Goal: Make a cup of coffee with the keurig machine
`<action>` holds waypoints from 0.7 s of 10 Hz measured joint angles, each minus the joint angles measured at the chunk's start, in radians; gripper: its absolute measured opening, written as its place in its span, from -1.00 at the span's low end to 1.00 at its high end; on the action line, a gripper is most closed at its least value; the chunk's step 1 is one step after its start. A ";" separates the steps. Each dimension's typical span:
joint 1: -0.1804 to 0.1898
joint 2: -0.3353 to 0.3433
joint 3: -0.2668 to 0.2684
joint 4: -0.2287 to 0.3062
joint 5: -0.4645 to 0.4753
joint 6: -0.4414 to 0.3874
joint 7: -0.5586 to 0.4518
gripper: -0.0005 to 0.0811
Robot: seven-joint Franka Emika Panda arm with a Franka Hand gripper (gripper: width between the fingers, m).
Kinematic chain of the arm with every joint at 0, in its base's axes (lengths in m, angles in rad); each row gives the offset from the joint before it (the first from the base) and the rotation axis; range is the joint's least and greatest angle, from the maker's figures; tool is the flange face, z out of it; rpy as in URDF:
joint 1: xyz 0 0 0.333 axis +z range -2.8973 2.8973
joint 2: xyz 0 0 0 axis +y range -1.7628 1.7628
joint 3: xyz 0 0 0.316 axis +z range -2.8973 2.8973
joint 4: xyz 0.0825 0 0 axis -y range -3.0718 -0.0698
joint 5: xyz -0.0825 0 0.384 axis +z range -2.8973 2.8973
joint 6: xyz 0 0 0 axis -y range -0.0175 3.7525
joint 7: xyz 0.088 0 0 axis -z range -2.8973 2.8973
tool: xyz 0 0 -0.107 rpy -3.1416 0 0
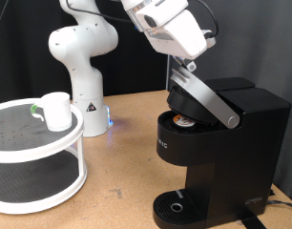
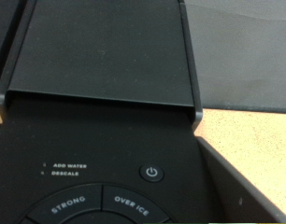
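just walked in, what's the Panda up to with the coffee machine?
The arm's gripper is at the raised lid handle of the keurig machine. The lid is tilted open and a pod sits in the brew chamber. The cup stands on the top tier of a round shelf at the exterior view's left, so the drip tray has nothing on it. The wrist view shows the machine's top and button panel.

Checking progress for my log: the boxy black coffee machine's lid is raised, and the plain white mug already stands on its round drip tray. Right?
Not quite. The exterior view shows the boxy black coffee machine with its lid raised, but the plain white mug stands on the round white two-tier stand, not the drip tray.
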 joint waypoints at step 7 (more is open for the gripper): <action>-0.030 -0.008 -0.041 -0.056 -0.016 0.022 -0.094 -0.99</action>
